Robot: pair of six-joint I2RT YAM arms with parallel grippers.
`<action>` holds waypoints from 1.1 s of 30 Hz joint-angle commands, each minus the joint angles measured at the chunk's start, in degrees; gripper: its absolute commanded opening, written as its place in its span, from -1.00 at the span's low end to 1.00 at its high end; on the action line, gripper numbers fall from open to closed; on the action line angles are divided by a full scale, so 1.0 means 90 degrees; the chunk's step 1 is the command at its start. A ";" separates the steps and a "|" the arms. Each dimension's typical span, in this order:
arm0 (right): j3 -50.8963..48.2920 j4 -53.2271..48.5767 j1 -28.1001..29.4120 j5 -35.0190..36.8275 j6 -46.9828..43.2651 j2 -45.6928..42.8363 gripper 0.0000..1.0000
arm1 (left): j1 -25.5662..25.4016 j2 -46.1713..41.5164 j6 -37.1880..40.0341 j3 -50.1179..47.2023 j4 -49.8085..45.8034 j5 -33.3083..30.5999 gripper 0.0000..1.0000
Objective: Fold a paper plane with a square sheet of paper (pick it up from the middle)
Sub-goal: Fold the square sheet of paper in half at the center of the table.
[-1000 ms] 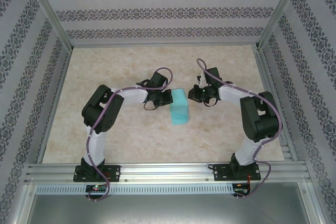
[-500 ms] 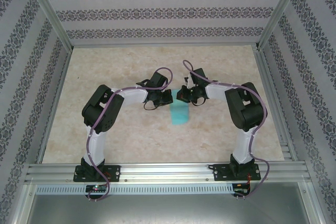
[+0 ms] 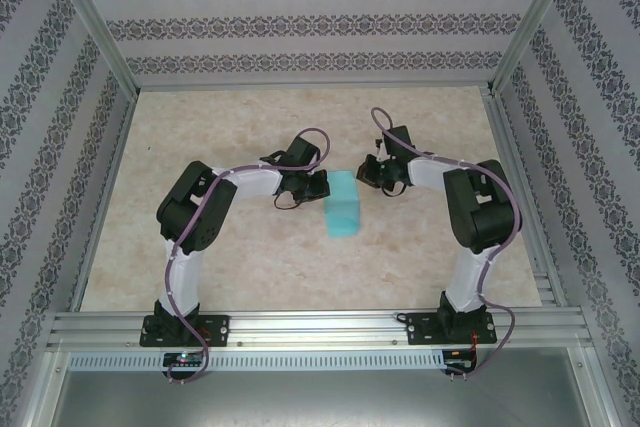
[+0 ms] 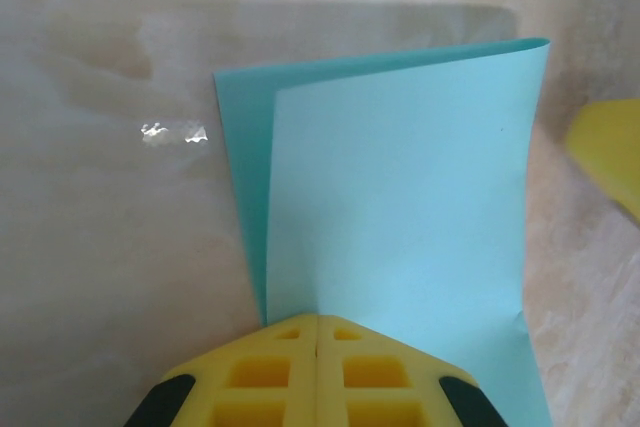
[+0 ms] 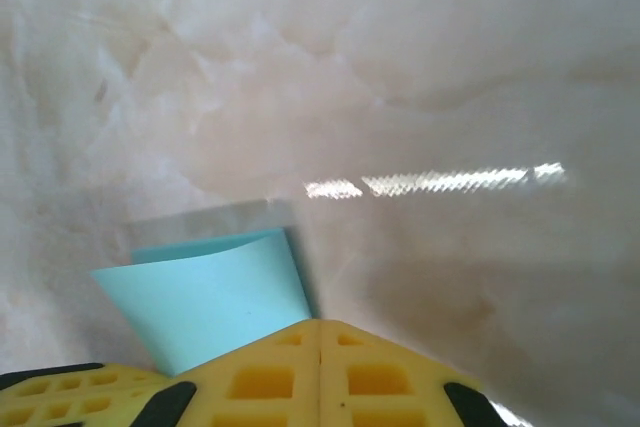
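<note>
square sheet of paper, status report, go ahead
Both grippers shut: left gripper, right gripper. Square sheet of paper folded in half on the table, one gripper at each side. Nothing blocking.

Bright, even, diffuse overhead light. Top view sharp, shadows faint. Wrist views softer: white glare streak on bench (image 5: 450, 67) toward 3 o'clock, right fingers (image 5: 260, 382) blurred at 6 o'clock.

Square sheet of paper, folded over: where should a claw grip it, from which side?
Likely the top layer at the open long edge of the square sheet of paper, left in the left wrist view, coming in low from that side: the layers lie offset there, while the opposite edge is the closed fold.
</note>
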 commanded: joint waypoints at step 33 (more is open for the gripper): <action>-0.0020 0.0316 -0.0026 -0.0255 0.0317 -0.0396 -0.85 | -0.0020 0.0845 0.0168 -0.0555 -0.1192 -0.0623 -1.00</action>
